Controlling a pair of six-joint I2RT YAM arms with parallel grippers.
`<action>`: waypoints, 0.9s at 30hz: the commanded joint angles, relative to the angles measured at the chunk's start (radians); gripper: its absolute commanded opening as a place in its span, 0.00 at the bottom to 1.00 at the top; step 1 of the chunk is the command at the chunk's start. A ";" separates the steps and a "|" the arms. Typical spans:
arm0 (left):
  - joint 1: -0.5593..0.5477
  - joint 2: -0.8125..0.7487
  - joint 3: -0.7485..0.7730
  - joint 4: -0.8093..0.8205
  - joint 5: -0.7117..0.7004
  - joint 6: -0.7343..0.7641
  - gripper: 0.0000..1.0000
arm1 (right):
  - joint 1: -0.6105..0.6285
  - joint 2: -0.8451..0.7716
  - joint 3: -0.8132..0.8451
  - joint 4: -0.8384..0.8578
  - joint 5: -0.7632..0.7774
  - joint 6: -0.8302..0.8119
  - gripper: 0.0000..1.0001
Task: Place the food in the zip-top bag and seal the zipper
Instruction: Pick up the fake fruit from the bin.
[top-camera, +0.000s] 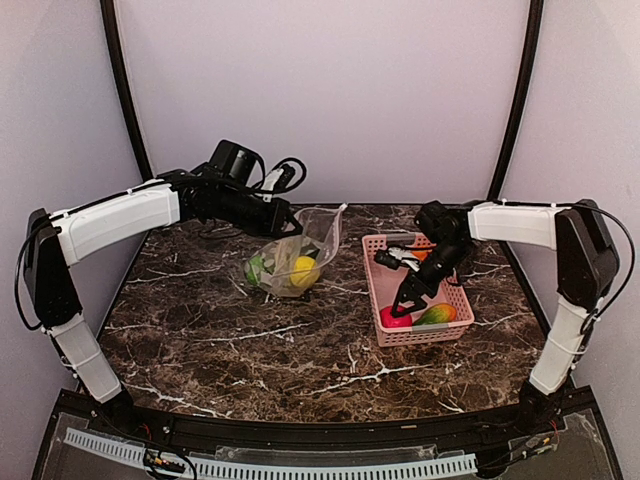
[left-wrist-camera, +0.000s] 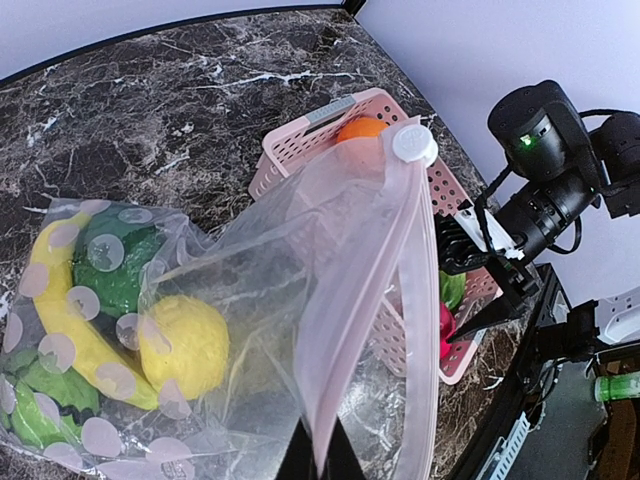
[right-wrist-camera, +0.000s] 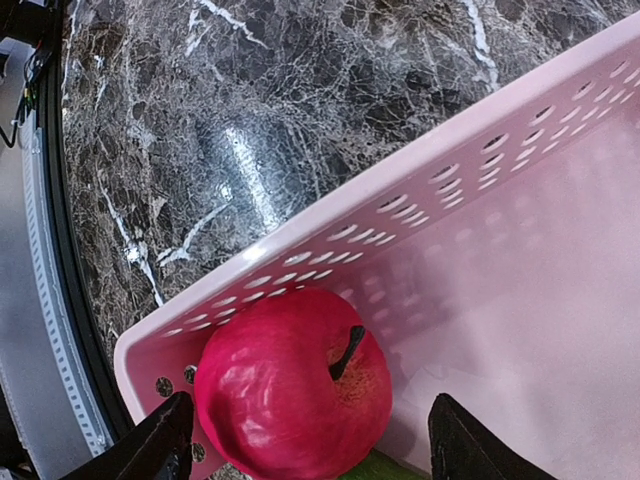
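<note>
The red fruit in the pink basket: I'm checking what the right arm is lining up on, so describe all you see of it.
The red fruit is a glossy, round, pink-red toy like an apple, with a dark stem in a dimple. It sits in a corner of the pink basket, against its perforated wall, a green-orange fruit beside it. The right tool hangs open over it, a finger on either side, not gripping.
</note>
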 joint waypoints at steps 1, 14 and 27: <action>-0.004 -0.043 -0.017 0.003 -0.005 0.000 0.01 | 0.002 0.031 -0.013 0.007 -0.041 0.008 0.79; -0.004 -0.045 -0.024 0.003 0.000 -0.001 0.01 | 0.002 0.103 -0.005 -0.009 -0.066 0.037 0.76; -0.004 -0.055 -0.024 0.014 0.002 -0.011 0.01 | 0.001 -0.028 0.086 -0.069 0.073 0.017 0.64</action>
